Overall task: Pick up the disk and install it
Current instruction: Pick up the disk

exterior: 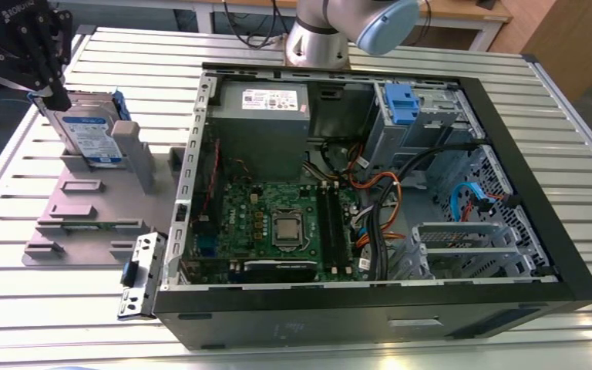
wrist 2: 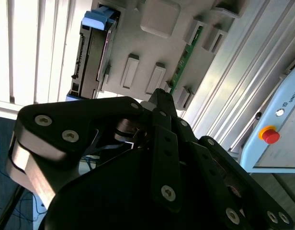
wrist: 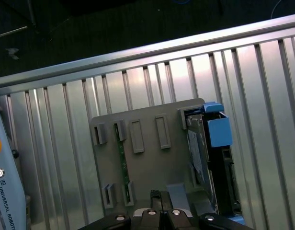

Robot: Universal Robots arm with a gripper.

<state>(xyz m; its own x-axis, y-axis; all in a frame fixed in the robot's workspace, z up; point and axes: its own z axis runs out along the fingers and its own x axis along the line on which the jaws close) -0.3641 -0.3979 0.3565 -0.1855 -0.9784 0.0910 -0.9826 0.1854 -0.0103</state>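
Observation:
The disk [exterior: 90, 135] stands on edge in a slot of a grey fixture plate [exterior: 80, 208] at the exterior view's left, its white-and-blue label facing out and blue rails along its sides. My black gripper [exterior: 58, 99] hangs just above the disk's upper corner, not holding it. In both wrist views the fingers lie together with nothing between them: gripper [wrist 2: 159, 96], gripper [wrist: 162, 199]. The disk [wrist 2: 92, 52] sits off to one side of the fingertips, and its blue rail end [wrist: 218, 130] sticks up from the fixture plate [wrist: 147, 167].
An open computer case [exterior: 378, 304] lies on the slatted aluminium table [exterior: 275, 347], with a motherboard, cables and a drive bay holding a blue clip [exterior: 399, 104]. A green memory stick [exterior: 90, 226] sits in the fixture. A metal bracket [exterior: 142, 274] lies beside the case. A box with a red button [wrist 2: 269, 134] is nearby.

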